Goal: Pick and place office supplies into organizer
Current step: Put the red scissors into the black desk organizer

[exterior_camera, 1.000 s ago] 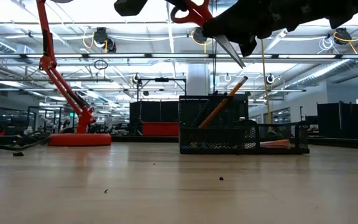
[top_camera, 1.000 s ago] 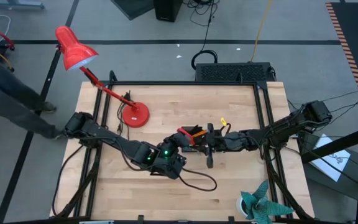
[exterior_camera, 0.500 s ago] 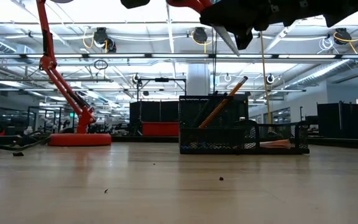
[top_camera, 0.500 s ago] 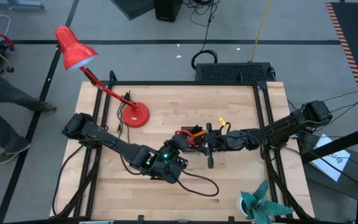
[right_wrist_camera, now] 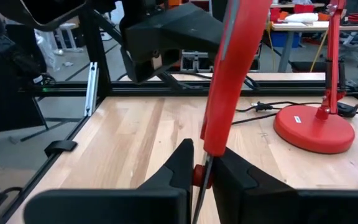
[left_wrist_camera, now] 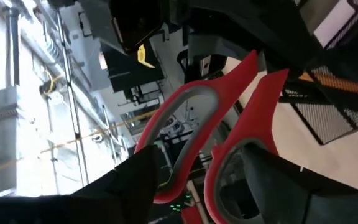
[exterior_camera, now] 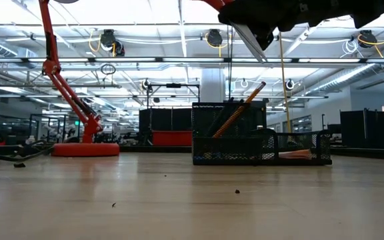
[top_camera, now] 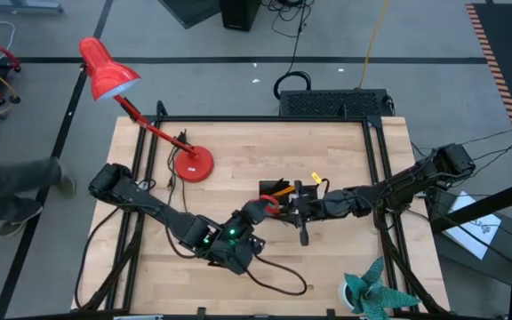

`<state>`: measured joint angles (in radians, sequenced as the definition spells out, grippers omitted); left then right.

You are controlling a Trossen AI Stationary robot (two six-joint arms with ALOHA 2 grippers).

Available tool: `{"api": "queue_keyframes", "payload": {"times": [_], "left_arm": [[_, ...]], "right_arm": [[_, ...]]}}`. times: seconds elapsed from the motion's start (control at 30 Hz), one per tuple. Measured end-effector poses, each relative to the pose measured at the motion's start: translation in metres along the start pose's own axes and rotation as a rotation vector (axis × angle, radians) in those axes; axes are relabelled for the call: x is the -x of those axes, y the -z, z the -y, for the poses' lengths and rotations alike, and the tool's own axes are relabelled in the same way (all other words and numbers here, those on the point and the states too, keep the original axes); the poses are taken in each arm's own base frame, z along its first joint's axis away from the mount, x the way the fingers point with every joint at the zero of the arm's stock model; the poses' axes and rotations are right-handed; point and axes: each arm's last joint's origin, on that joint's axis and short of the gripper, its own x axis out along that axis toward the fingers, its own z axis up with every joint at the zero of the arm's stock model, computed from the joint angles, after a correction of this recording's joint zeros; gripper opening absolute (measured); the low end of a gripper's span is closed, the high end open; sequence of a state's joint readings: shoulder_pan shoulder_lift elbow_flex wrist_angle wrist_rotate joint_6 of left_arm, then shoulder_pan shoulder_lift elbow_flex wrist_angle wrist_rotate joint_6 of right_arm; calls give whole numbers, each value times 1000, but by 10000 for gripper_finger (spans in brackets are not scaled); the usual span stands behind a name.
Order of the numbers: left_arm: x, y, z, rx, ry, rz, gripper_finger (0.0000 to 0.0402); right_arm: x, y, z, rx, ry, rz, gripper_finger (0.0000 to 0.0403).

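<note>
My right gripper [top_camera: 284, 206] is shut on the red-handled scissors [top_camera: 270, 203], high above the middle of the table. Their grey blade [exterior_camera: 249, 41] slants down toward the table's right. My left gripper [top_camera: 258, 211] is open. Its fingers stand on either side of the two red handle loops [left_wrist_camera: 229, 93]; whether they touch the loops I cannot tell. The black mesh organizer [exterior_camera: 259, 137] stands on the table just beyond the scissors [top_camera: 278, 188]. An orange pencil [exterior_camera: 242, 110] leans in its tall compartment. My right gripper pinches the scissors between its two fingers [right_wrist_camera: 180, 163] where the red handles meet the blades [right_wrist_camera: 199, 174]. The fingers come level from the table's right and lie along the scissors. The scissors are lifted clear, handles toward the left arm, blades running back under the gripper.
A red desk lamp stands on its round base [top_camera: 191, 164] at the far left of the table. A teal leafy object [top_camera: 372, 293] sits at the near right corner. A black box with cables [top_camera: 336, 102] lies past the far edge. A person's legs [top_camera: 7, 191] show beside the table's left.
My left gripper has opened, let go of the scissors' handles and drawn back toward the table's near edge. The scissors stay in my right gripper, and their blade tip now shows a little higher in the low view.
</note>
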<state>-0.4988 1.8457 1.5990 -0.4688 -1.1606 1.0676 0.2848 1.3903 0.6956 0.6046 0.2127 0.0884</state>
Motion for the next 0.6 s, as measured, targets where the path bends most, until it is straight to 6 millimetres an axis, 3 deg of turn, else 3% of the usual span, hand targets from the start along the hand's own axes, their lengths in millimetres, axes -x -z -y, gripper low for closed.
{"api": "queue_keyframes", "payload": {"times": [0.23,0.6], "left_arm": [[0,1,-2,90,-27,-39,249],[-16,5,-2,174,49,31,225]], "right_arm": [[0,-3,0,-8,17,33,26],[-2,-12,12,-16,60,110,24]]}}
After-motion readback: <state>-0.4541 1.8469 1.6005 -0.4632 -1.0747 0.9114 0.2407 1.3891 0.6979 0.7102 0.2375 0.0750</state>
